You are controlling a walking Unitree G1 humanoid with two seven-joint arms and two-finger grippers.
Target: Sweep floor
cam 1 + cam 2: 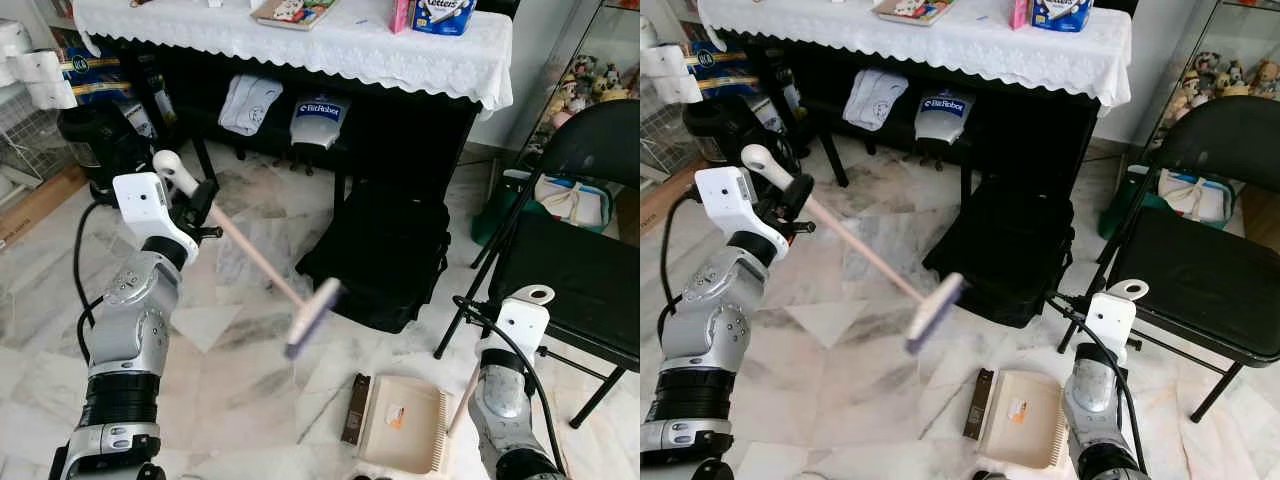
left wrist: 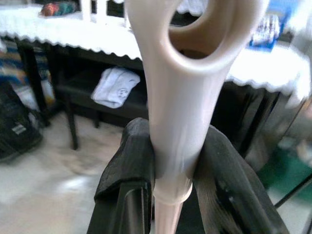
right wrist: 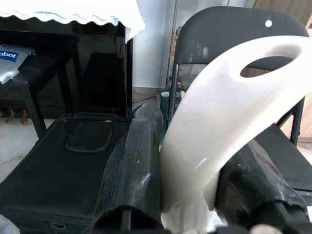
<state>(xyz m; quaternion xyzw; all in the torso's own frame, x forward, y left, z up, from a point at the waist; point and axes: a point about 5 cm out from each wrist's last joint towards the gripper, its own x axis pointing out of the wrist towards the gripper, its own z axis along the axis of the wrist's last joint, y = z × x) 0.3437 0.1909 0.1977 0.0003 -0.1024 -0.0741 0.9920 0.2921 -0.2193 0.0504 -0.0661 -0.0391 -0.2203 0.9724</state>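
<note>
Left gripper (image 2: pixel 170 180) clamps the broom (image 1: pixel 262 262) handle between its jaws; right gripper (image 3: pixel 187 185) clamps the dustpan (image 1: pixel 405 423) handle.

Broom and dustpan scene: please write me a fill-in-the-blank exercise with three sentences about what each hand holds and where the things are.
1. The left hand is shut on the handle of the ____, whose head hangs blurred above the marble floor.
2. The right hand grips the white handle of the ____, which lies on the floor.
3. Beside the black bag stands a black folding ____.

Missing words: broom; dustpan; chair
</note>
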